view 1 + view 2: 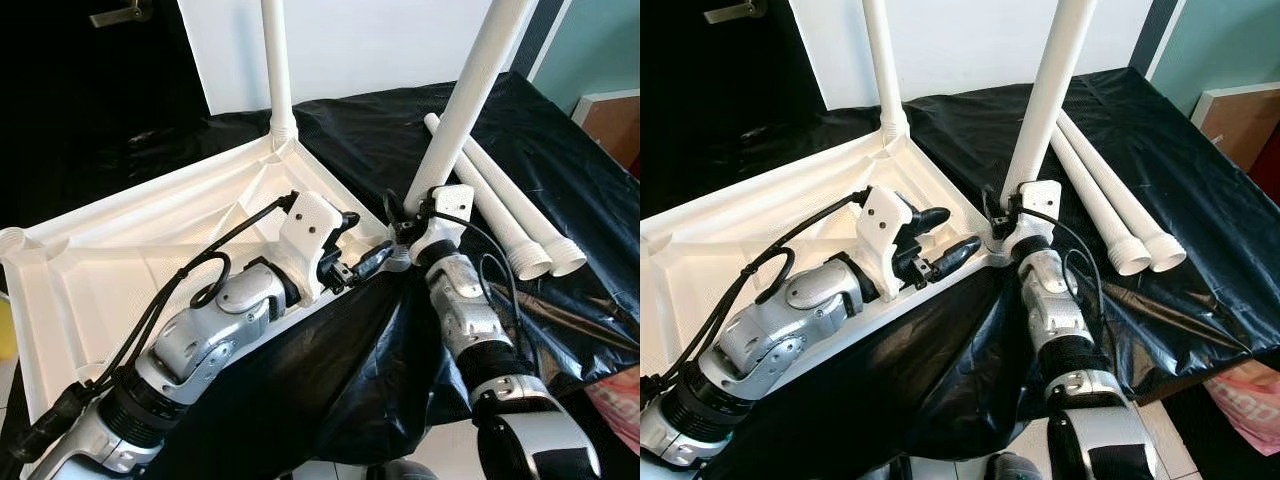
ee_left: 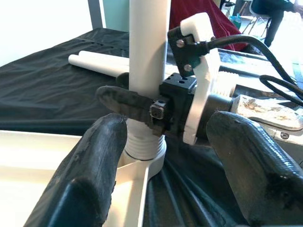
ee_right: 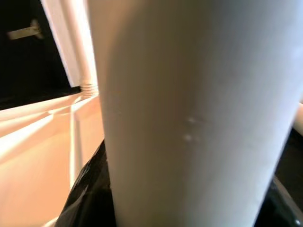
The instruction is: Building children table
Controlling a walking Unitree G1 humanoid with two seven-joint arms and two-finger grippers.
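Gripping a round white plastic table leg (image 1: 1045,95) near its threaded base, right gripper (image 2: 142,106), black fingers closed around the tube just above the corner socket of an upturned white plastic tabletop (image 1: 120,260). Standing almost upright but tilted toward one o'clock, that leg, planted at the tabletop's near-right corner, at about three o'clock of the tray-like underside. Hovering just beside the same corner, on the nine o'clock side, left gripper (image 1: 940,240), its two long black fingers (image 2: 102,156) spread apart and holding nothing, one tip over the ribbed inner face, the other at the rim. Already seated in the far corner socket at twelve o'clock, a second white plastic leg (image 1: 277,65), upright. Lying side by side and touching at about two o'clock of the held leg, two more loose white plastic legs (image 1: 515,220), threaded ends toward the robot, on the crinkled black plastic sheet (image 1: 1200,170) draped over the work surface. Resting partly on that sheet, the tabletop, underside up. Visible at four o'clock, low down, a pink bag (image 1: 1245,405).
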